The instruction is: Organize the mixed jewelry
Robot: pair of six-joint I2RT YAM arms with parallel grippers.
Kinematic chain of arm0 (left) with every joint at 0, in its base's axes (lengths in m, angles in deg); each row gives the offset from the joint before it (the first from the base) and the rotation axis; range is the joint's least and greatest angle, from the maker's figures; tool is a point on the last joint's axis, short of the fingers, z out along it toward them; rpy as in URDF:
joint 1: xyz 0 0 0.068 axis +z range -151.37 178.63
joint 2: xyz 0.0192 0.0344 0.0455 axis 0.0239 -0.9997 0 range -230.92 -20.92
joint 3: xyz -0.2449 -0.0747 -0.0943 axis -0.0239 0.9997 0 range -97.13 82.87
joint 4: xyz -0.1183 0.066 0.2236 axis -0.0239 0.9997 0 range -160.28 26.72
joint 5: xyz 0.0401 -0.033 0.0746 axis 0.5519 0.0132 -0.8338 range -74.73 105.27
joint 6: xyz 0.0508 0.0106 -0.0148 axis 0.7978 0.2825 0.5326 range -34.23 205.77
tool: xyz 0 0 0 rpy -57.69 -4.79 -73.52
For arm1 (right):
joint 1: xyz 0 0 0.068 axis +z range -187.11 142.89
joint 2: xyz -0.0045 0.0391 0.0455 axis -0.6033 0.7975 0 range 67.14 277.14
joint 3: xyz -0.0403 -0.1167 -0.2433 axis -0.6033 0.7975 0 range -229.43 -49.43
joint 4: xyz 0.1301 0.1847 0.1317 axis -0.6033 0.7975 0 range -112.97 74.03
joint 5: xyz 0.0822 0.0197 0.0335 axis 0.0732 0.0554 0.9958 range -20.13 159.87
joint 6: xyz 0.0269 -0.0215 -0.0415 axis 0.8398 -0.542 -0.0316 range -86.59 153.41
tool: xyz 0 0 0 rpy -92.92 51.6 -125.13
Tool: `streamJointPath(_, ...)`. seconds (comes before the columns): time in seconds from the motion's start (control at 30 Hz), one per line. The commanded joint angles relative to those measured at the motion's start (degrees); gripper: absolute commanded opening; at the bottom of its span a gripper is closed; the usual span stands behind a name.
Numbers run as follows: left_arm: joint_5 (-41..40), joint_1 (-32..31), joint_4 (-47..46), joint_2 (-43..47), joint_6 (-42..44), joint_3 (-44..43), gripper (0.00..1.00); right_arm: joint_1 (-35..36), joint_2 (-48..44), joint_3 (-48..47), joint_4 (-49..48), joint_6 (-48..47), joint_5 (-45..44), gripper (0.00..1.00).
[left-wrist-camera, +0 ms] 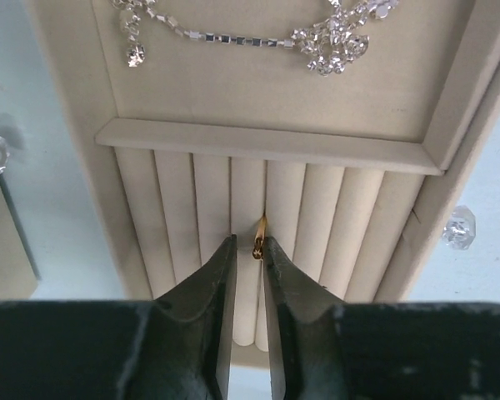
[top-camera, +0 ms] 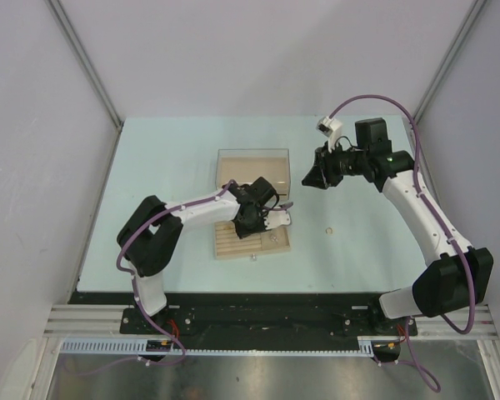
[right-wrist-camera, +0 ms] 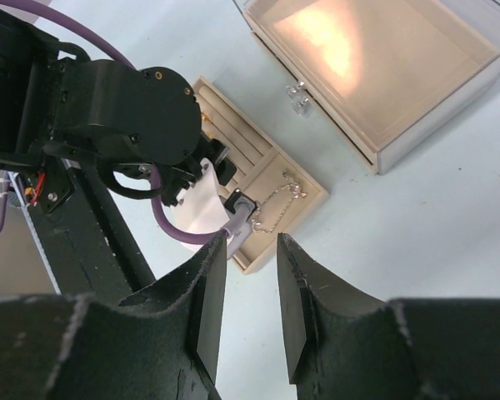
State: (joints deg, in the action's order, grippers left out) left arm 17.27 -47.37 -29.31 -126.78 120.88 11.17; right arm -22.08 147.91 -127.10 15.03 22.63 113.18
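The beige slotted tray [top-camera: 230, 247] lies near the table's middle, under my left gripper [top-camera: 265, 220]. In the left wrist view a small gold ring [left-wrist-camera: 259, 237] stands edge-on in a slot between the tray's rolls [left-wrist-camera: 177, 208]. It is at the tips of my left gripper [left-wrist-camera: 249, 244], touching the right finger; the jaws are a narrow gap apart. A silvery chain [left-wrist-camera: 317, 37] lies in the tray's flat compartment. Another gold ring [top-camera: 327, 229] lies on the table right of the tray. My right gripper [top-camera: 310, 177] is open and empty, raised above the table [right-wrist-camera: 252, 246].
A clear-walled box [top-camera: 254, 169] stands just behind the tray, with one crystal knob [right-wrist-camera: 298, 96] on its front. Crystal knobs also show beside the tray [left-wrist-camera: 458, 227]. The left arm's wrist and purple cable [right-wrist-camera: 175, 221] hang over the tray. White walls enclose the table.
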Motion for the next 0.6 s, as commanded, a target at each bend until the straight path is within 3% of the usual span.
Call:
streamJointPath(0.0,-0.4,-0.1,-1.0,1.5,1.7,-2.5,0.24,-1.0,-2.2,-0.1,-0.4,-0.9,-2.9,0.35)
streamJointPath(0.57,0.5,-0.1,2.1,6.9,2.0,-3.5,0.30,-4.0,0.1,0.6,1.0,-2.8,-7.9,0.38)
